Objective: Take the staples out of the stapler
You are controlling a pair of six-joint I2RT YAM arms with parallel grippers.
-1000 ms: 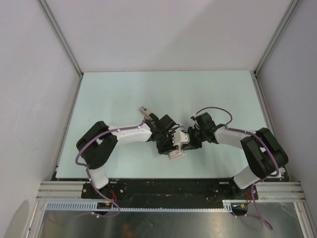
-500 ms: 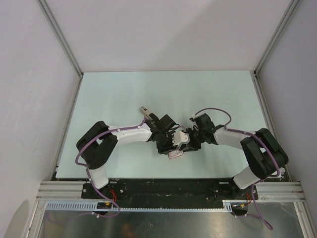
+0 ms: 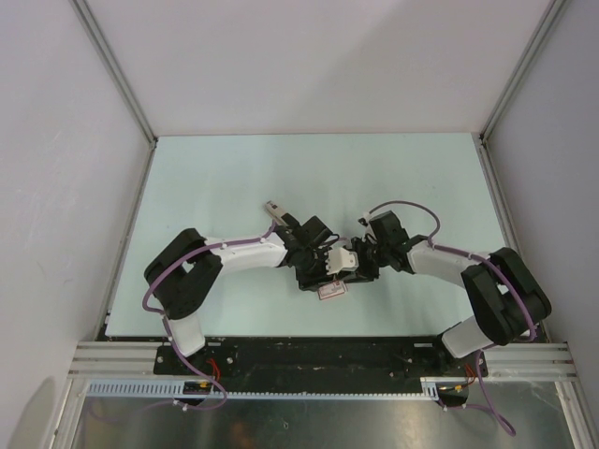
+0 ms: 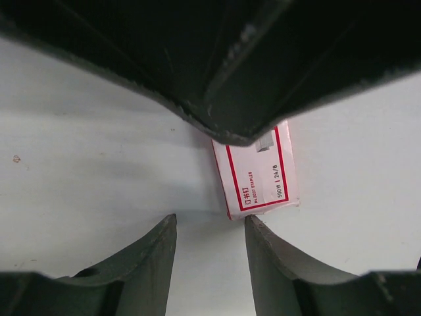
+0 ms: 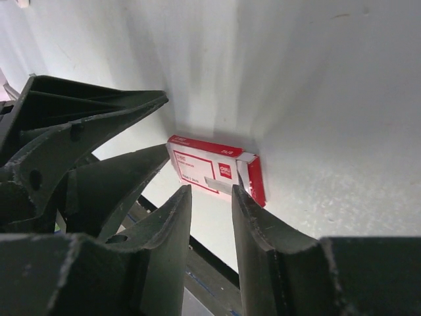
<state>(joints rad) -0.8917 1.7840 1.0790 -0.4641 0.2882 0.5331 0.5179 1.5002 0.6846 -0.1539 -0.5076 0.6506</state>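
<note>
The stapler (image 3: 274, 208) lies on the table behind my left forearm, its silvery end showing and the rest hidden. A short grey strip of staples (image 5: 220, 186) is printed on top of a pinkish-red and white box (image 5: 210, 164); it also shows in the left wrist view (image 4: 265, 142). My right gripper (image 5: 212, 189) is open just above the strip, its fingertips either side of it. My left gripper (image 4: 210, 220) is open and empty, its tips at the box's near edge (image 4: 260, 178). Both grippers meet over the box (image 3: 330, 291) in the top view.
The two grippers' fingers nearly touch each other over the box. The box sits close to the table's front edge (image 3: 318, 335). Metal frame posts (image 3: 117, 75) and white walls bound the table on the left, right and back.
My right arm's elbow has swung slightly outward to the right and its gripper has risen a little. The left arm, box and stapler have not moved.
</note>
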